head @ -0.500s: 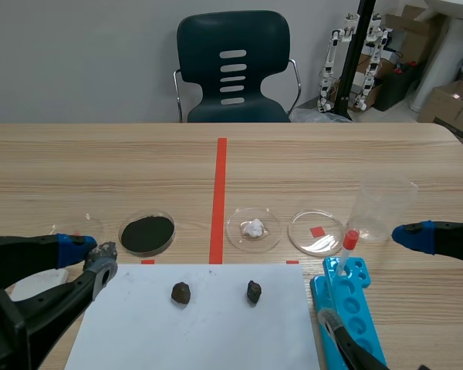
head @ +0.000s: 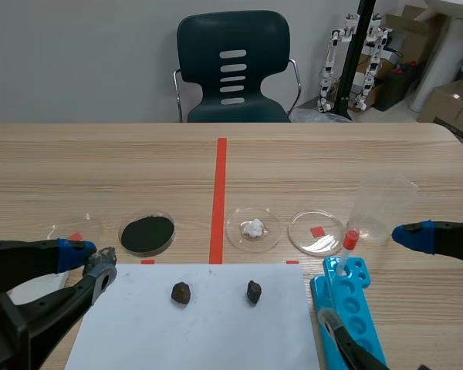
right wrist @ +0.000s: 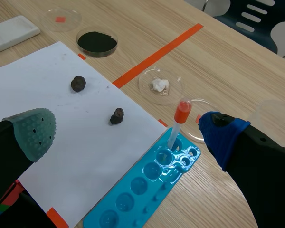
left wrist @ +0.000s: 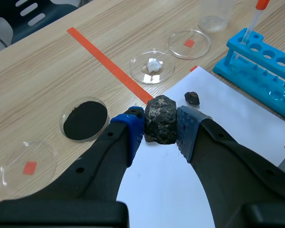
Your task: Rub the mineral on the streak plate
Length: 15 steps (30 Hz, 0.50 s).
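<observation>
My left gripper (left wrist: 160, 124) is shut on a dark speckled mineral (left wrist: 160, 119), held above the near left corner of the white paper (left wrist: 190, 156). In the scene view that mineral (head: 102, 257) sits between the left gripper's pads, at the paper's left edge. The white streak plate (right wrist: 13, 32) lies on the table left of the paper; in the scene view the streak plate (head: 29, 287) is partly hidden by the left arm. My right gripper (right wrist: 128, 135) stands open above the blue rack, with nothing between its fingers.
Two small dark stones (head: 180, 292) (head: 253, 291) lie on the paper (head: 216, 324). Behind it stand a dish of black powder (head: 147, 233), a dish with a white lump (head: 253, 228) and two empty dishes (head: 316, 232) (head: 76, 230). A beaker (head: 378, 208), and a red-bulbed pipette (head: 349, 243) in the blue rack (head: 351, 308), are at the right.
The left gripper with the mineral has hardly moved. The right arm has not moved.
</observation>
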Motion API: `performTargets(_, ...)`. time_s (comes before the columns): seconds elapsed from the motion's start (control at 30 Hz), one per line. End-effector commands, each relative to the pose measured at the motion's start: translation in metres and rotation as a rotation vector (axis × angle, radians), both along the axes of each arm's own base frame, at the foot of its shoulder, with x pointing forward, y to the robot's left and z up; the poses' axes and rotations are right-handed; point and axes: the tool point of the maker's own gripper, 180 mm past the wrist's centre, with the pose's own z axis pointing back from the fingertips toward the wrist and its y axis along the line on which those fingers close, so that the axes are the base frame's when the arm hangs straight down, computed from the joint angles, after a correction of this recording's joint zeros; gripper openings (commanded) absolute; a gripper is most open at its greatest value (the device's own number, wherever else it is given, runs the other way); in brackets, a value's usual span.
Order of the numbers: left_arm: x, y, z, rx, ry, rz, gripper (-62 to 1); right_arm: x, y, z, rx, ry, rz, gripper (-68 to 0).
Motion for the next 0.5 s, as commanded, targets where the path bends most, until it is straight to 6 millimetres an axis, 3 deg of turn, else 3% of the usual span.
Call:
performTargets(0.0,0.0016,-0.0061,0.0111,-0.040,-0.027,0.000,-51.9,0.0037,-0.0006,0.0052,0.010,-0.021,-0.005,-3.7)
performTargets(0.47,0.0059,-0.0023,0.0116,-0.029,-0.038,0.024,-51.9,0.0037,-0.0006,0.0052,0.010,-0.021,-0.005,-3.7)
